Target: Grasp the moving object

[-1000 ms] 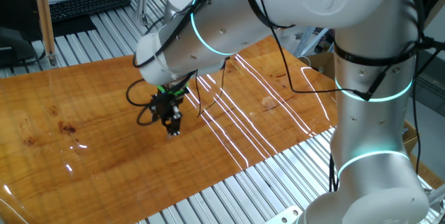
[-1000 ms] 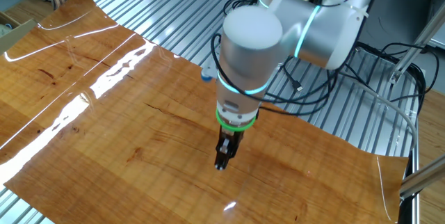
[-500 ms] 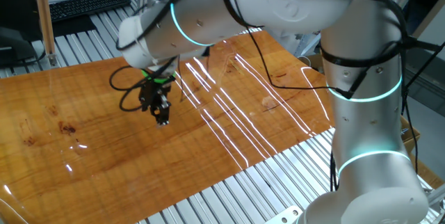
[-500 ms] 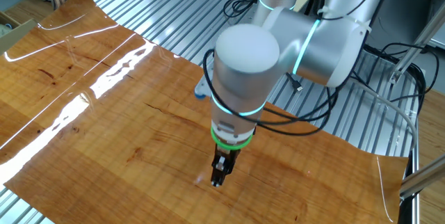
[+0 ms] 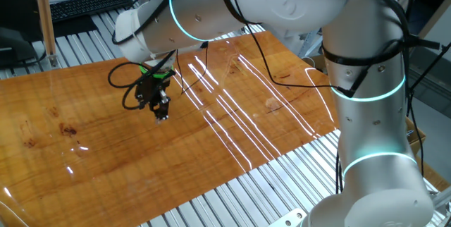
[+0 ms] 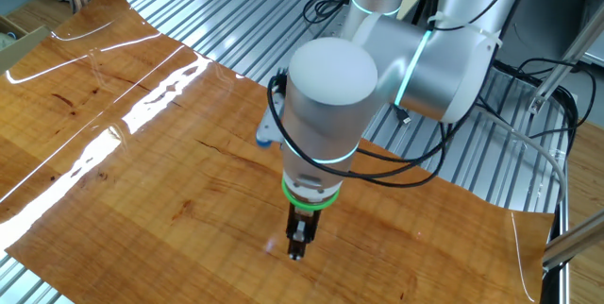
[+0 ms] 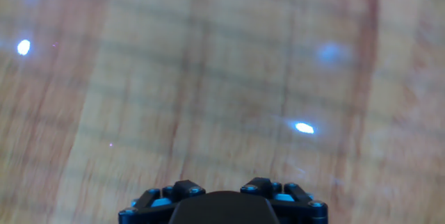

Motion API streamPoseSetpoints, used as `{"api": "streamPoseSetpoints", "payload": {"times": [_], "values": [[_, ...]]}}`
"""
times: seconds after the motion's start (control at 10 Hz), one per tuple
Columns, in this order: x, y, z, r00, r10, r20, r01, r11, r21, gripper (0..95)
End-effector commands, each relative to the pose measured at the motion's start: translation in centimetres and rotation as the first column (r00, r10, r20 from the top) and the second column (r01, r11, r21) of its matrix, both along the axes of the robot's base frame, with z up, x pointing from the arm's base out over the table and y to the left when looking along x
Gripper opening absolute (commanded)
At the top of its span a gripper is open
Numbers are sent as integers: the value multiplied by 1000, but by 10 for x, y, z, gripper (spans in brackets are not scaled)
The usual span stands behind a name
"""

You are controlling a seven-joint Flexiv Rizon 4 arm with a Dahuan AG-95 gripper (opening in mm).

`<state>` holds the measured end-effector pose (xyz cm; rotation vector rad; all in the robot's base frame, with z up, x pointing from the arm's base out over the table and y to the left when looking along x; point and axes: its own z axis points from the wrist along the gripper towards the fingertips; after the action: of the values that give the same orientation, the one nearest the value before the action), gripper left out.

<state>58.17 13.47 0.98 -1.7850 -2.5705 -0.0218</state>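
One pincer (image 5: 161, 116) hangs just above the wooden worktop (image 5: 84, 163), roughly mid-surface, with bare wood on every side and all edges well apart. Its fingers seem well open, but I cannot tell for certain. The toy figure shows in no view.

One fixed view sits high beside the wooden tabletop (image 5: 106, 135), looking down across it with the arm's pale column (image 5: 370, 114) close in front and the gripper (image 5: 161, 111) farther off. The other fixed view looks down steeply from the opposite side – the gripper (image 6: 297, 245) points toward the lens below the arm's round joint (image 6: 330, 87). Both share the board under the jaws. The hand view looks straight down, very near the blurred wood (image 7: 222, 78) – only the gripper's base (image 7: 222, 206) shows
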Motion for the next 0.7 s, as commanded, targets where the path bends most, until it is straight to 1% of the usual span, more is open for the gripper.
{"api": "streamPoseSetpoints", "payload": {"times": [0.1, 0.3, 0.4, 0.5, 0.7], "values": [[8, -5, 0, 952, 304, 13, -303, 952, -51, 570], [12, -14, 0, 943, 334, 11, -332, 941, -58, 570], [13, -18, 2, 936, 351, 12, -350, 935, -55, 570], [14, -23, 5, 918, 397, 7, -396, 916, -61, 570], [15, -27, 8, 890, 456, 4, -455, 888, -62, 570]]}}
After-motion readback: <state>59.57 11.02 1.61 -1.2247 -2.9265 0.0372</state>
